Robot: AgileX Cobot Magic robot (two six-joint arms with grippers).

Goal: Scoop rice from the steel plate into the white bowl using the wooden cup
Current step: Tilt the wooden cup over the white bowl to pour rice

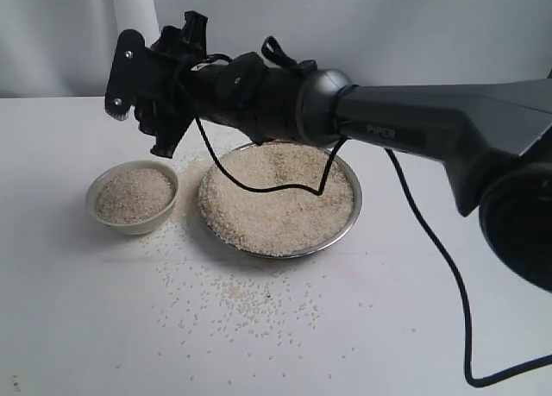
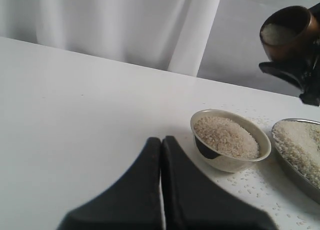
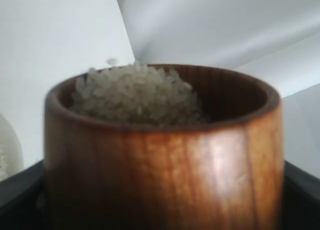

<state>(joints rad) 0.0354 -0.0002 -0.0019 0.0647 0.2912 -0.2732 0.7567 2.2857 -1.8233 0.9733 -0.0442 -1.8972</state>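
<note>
The wooden cup [image 3: 165,155], heaped with rice [image 3: 135,94], sits tipped to one side in my right gripper [image 1: 145,103], which is shut on it. In the left wrist view the cup [image 2: 289,32] hangs in the air above and beyond the white bowl [image 2: 230,162]; in the exterior view the gripper hides it. The white bowl [image 1: 129,226] is nearly full of rice [image 1: 134,195]. Beside it on the right stands the steel plate [image 1: 342,235], covered with rice [image 1: 280,198]. My left gripper [image 2: 161,140] is shut and holds nothing, well above the table a short way from the bowl.
Loose grains [image 1: 250,297] are scattered on the white table in front of the plate and around the bowl. A black cable [image 1: 435,245] trails from the right arm across the table's right side. A white curtain [image 2: 125,24] closes the back.
</note>
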